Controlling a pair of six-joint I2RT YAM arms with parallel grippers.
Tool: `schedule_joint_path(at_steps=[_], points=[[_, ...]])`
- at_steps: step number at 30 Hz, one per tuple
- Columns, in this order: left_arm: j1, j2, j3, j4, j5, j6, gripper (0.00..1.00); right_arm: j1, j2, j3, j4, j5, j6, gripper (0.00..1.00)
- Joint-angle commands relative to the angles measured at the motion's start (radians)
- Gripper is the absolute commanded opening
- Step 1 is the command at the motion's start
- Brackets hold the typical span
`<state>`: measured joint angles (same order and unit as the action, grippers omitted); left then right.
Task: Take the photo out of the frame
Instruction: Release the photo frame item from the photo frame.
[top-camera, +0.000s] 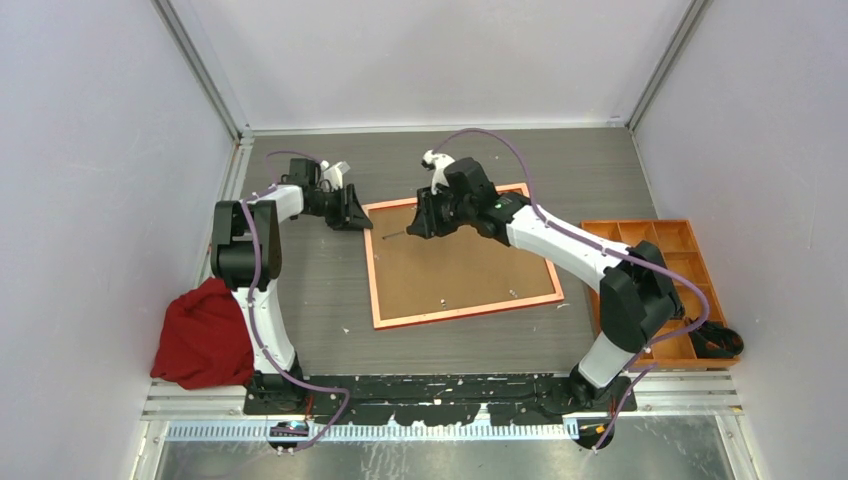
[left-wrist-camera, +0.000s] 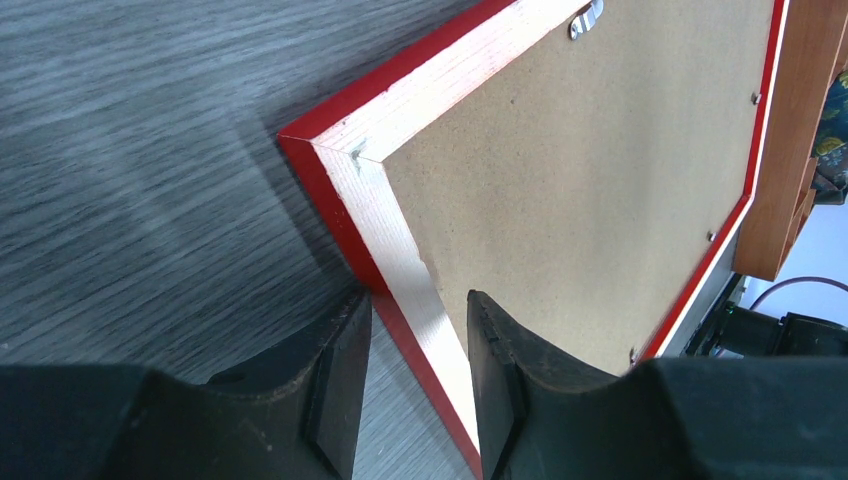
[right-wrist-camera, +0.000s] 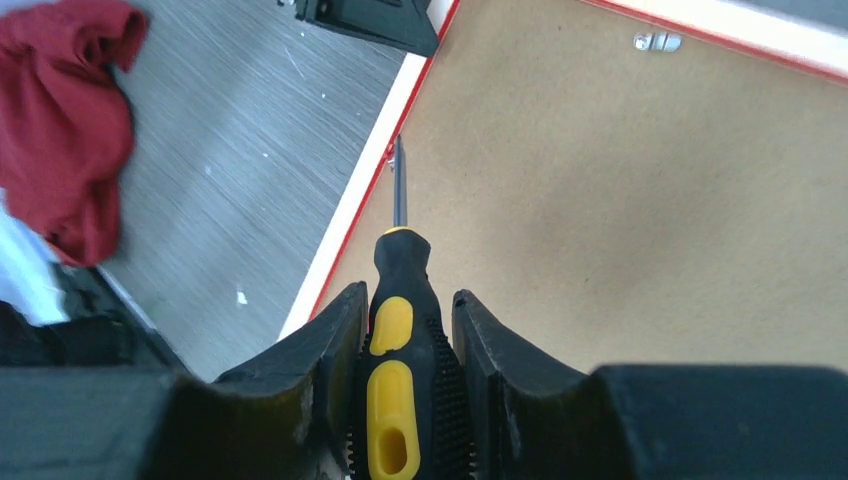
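Note:
The red frame (top-camera: 373, 285) lies face down on the table, its brown backing board (top-camera: 465, 265) facing up. The photo is hidden under the board. My left gripper (top-camera: 352, 215) sits at the frame's far-left corner. In the left wrist view its jaws (left-wrist-camera: 418, 300) straddle the frame's left rail (left-wrist-camera: 345, 215), still part open. My right gripper (top-camera: 418, 225) is shut on a black-and-yellow screwdriver (right-wrist-camera: 392, 330). The screwdriver's tip (right-wrist-camera: 397, 150) hovers near the inner edge of the left rail, by a small metal tab.
A red cloth (top-camera: 205, 335) is heaped at the table's left edge. An orange compartment tray (top-camera: 640, 224) stands to the right of the frame. A metal hanger clip (right-wrist-camera: 655, 42) sits on the board near the far rail. Walls close in three sides.

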<state>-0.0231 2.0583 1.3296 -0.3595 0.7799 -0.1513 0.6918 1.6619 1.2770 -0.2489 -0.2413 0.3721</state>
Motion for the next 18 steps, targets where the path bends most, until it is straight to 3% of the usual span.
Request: schedule_joint_path(at_steps=[1,4,12,18], points=[[0.002,0.023,0.024,-0.015,0.018,-0.002,0.42,0.114,-0.055,0.096,-0.120,0.132,-0.402,0.01],[0.002,0.026,0.028,-0.018,0.018,-0.002,0.42,0.227,-0.069,0.086,-0.147,0.312,-0.629,0.01],[0.002,0.036,0.034,-0.029,0.023,-0.001,0.42,0.459,-0.003,0.091,-0.128,0.661,-0.958,0.01],[0.002,0.041,0.036,-0.034,0.039,0.002,0.42,0.549,0.044,0.050,-0.039,0.837,-1.193,0.01]])
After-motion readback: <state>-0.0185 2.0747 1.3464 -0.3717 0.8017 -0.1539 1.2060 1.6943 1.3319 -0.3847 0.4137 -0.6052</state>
